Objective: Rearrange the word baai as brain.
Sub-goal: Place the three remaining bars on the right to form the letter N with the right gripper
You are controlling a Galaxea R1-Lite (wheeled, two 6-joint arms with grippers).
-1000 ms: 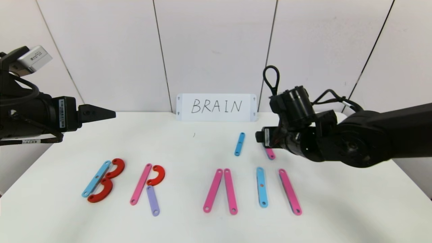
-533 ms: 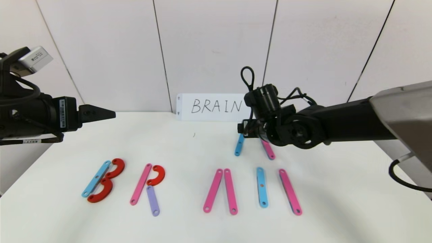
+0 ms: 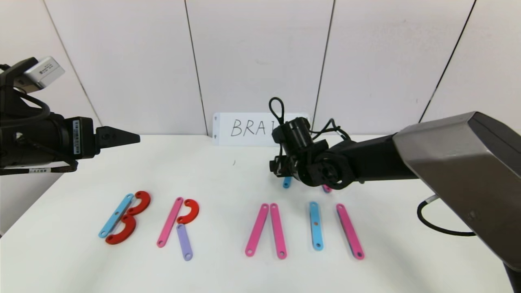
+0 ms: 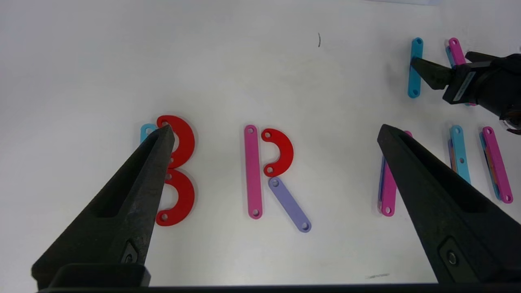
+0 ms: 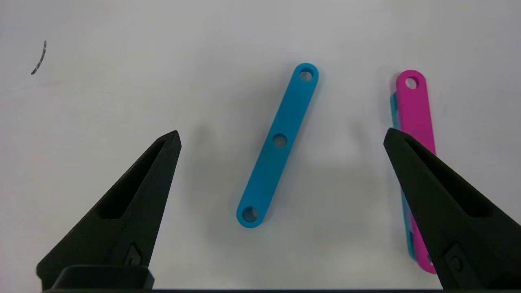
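Observation:
On the white table (image 3: 228, 179) flat strips form letters: a B of a blue strip (image 3: 116, 215) and red curves (image 3: 138, 202), an R of a pink strip (image 3: 170, 221), a red curve (image 3: 189, 211) and a purple strip (image 3: 184, 242), then two leaning pink strips (image 3: 257, 230), a blue strip (image 3: 316, 226) and a pink strip (image 3: 350, 231). My right gripper (image 5: 281, 134) is open and empty above a loose short blue strip (image 5: 279, 142), which lies between its fingers. My left gripper (image 4: 273, 128) is open and empty, held high at the left (image 3: 136, 138).
A white card (image 3: 244, 129) with handwritten letters stands at the back, partly hidden by my right wrist. A pink strip stacked on a blue one (image 5: 413, 118) lies beside the short blue strip, close to one right finger. A cable (image 3: 439, 230) hangs at the right.
My right arm has swung left and lower, from beside the loose pink strip to over the short blue strip, now covering most of it and part of the card. The left arm has not moved.

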